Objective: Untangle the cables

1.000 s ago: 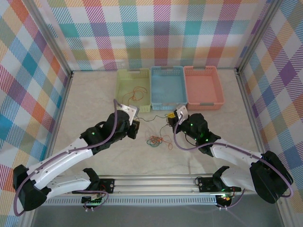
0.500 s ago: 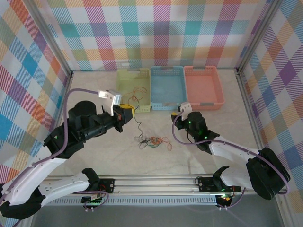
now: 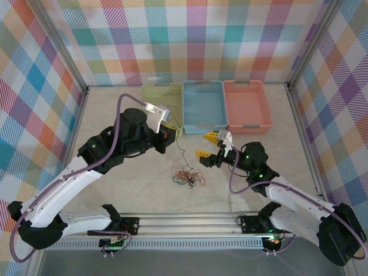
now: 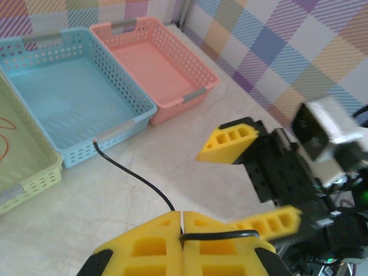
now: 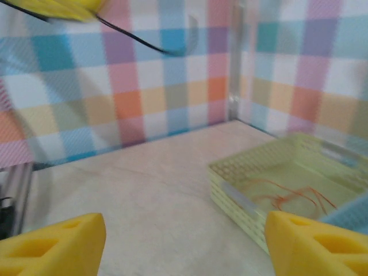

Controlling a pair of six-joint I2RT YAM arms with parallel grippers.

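The cables (image 3: 187, 177) lie as a small orange, green and black tangle on the table between the arms. From the tangle a black cable (image 3: 180, 150) rises to my left gripper (image 3: 168, 138), held above the table. In the left wrist view, that gripper (image 4: 183, 227) is shut on the black cable (image 4: 133, 176), which also loops over one pad. My right gripper (image 3: 206, 145) stands wide open just right of the hanging cable, nothing between its fingers (image 5: 53, 246). An orange cable (image 5: 290, 196) lies in the green basket (image 5: 241, 195).
Three baskets stand in a row at the back: green (image 3: 150, 91), blue (image 3: 202, 107) and pink (image 3: 246, 105). The blue (image 4: 123, 122) and pink (image 4: 198, 92) ones hold nothing. Plaid walls close in the sides and back, and a rail runs along the near edge.
My left gripper has swung right and up with the black cable, drawing it out of the tangle. The right gripper has risen and now stands wide open.
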